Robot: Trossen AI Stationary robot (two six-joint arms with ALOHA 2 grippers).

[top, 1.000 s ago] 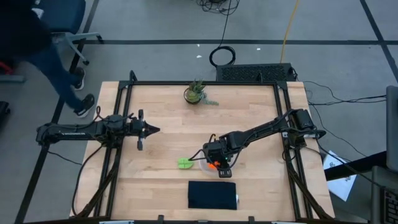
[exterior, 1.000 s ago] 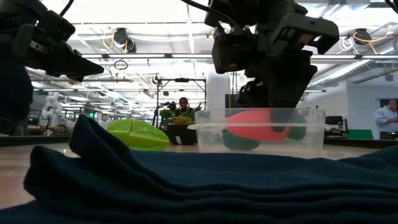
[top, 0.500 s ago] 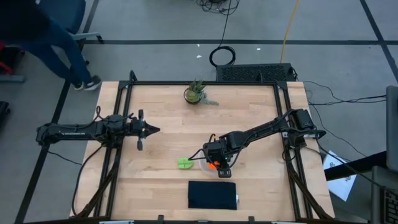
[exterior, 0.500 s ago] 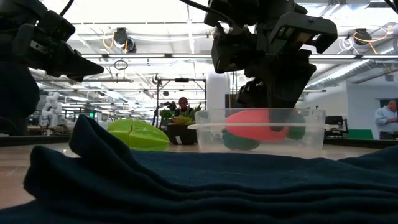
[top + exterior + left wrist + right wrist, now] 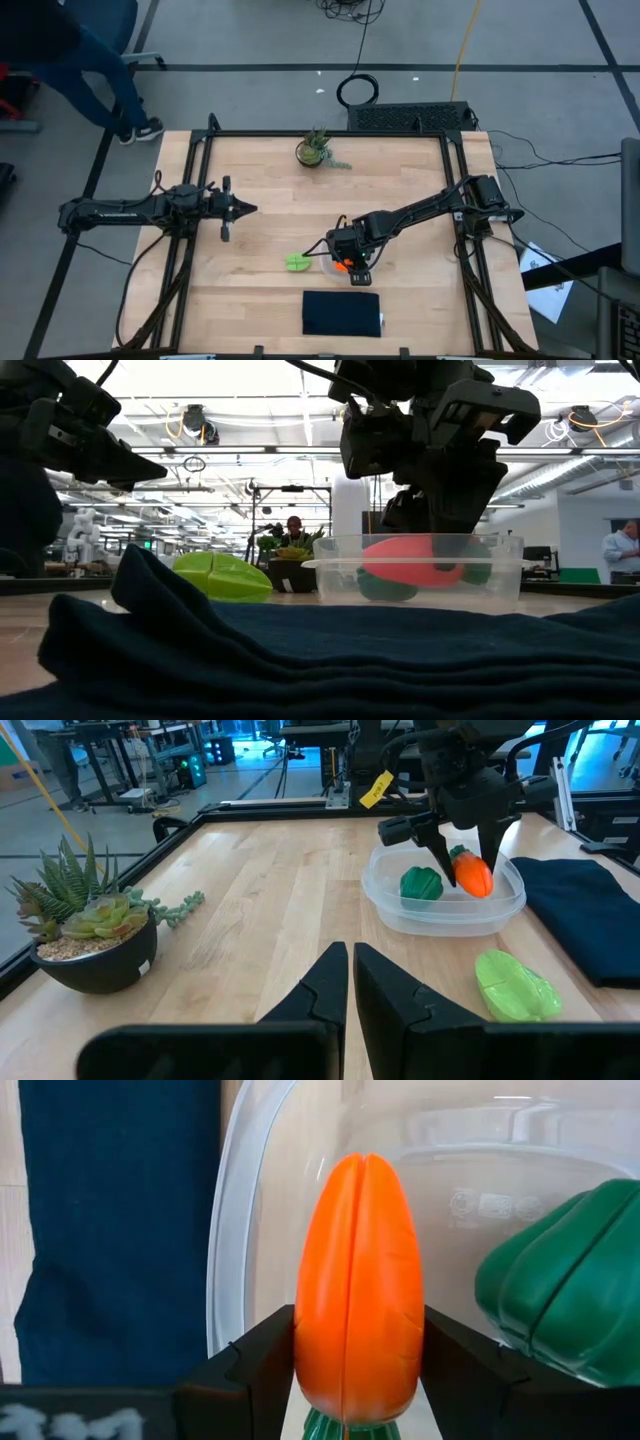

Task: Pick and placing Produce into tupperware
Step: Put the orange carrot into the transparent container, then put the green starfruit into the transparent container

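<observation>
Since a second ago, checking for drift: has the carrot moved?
No. The carrot sits at the same spot against the tupperware wall, held by the right gripper.

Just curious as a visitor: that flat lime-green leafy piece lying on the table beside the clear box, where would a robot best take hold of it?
Probably from straight above, across its narrower width. The leafy piece lies flat and low on the wood beside the tupperware, so its two long edges are the exposed parts to pinch. The left tool is shut and would have to open; the right tool holds the carrot.
</observation>
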